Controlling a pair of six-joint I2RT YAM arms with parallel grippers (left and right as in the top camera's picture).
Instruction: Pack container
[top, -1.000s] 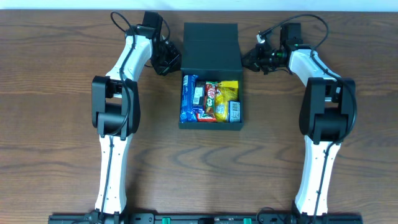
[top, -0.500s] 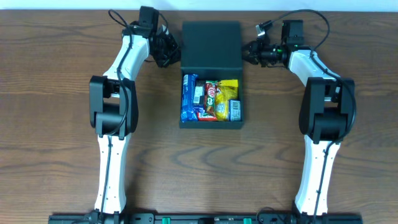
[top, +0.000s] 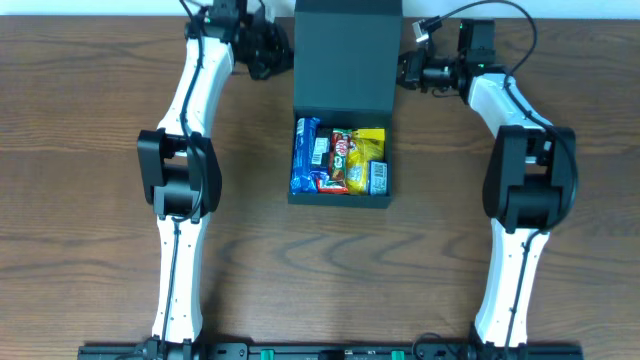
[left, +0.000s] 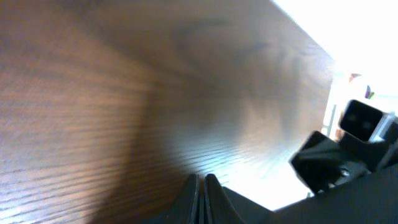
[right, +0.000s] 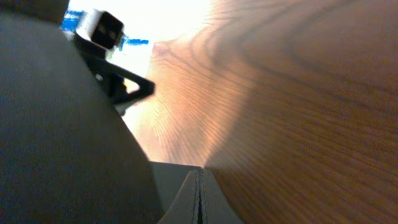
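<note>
The container (top: 340, 200) is a dark teal-grey box, open at the table's middle. It holds snack packets: a blue one (top: 304, 155), a red one (top: 338, 160) and a yellow one (top: 368, 150). Its hinged lid (top: 345, 60) stands lifted at the far side. My left gripper (top: 272, 50) is shut at the lid's left edge. In the left wrist view its fingers (left: 202, 186) are closed beside the dark lid (left: 348, 202). My right gripper (top: 408, 70) is shut at the lid's right edge. In the right wrist view its fingers (right: 199, 186) touch the lid (right: 56, 137).
The brown wooden table (top: 90, 200) ends just behind the lid at its far edge (top: 100, 17). Both arms reach along the box's sides to the far end. The opposite arm shows in each wrist view (left: 360, 121) (right: 106, 37).
Both grippers have moved toward the far edge of the table. The lid has risen and now looks larger from above. The box and snacks have not moved.
</note>
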